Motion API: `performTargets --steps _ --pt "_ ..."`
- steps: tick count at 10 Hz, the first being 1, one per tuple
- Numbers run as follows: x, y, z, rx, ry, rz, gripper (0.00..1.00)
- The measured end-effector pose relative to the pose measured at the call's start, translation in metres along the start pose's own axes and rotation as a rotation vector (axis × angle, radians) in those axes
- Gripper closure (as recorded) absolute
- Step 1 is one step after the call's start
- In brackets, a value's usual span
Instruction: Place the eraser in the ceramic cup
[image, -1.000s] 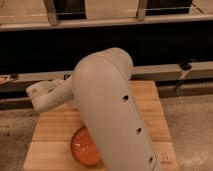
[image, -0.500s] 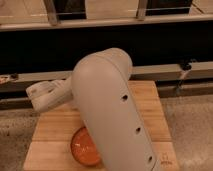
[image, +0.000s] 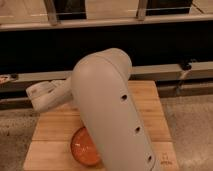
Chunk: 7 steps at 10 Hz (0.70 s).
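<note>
Cup (image: 82, 147) sits at the board's (image: 150, 100) front, half behind my arm (image: 110, 110). Claw (image: 40, 96) hangs upper-left of it; whether it holds anything I cannot tell. I should centre over the rim.

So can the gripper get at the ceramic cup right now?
Hard to say: the gripper can't be made out clearly around the arm, which covers part of the ceramic cup on the wooden board.

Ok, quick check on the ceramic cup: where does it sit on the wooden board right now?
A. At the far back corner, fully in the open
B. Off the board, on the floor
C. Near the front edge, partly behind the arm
C: the ceramic cup sits near the front edge of the wooden board, half hidden by the robot arm; the gripper can't be made out clearly.
</note>
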<state>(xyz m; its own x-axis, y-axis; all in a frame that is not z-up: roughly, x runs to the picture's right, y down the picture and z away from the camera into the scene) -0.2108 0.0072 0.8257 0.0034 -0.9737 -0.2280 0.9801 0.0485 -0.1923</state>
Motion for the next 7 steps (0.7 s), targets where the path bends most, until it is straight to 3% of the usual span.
performTargets --steps 7 --pt "0.006 0.005 -0.012 0.011 -0.002 0.008 0.20"
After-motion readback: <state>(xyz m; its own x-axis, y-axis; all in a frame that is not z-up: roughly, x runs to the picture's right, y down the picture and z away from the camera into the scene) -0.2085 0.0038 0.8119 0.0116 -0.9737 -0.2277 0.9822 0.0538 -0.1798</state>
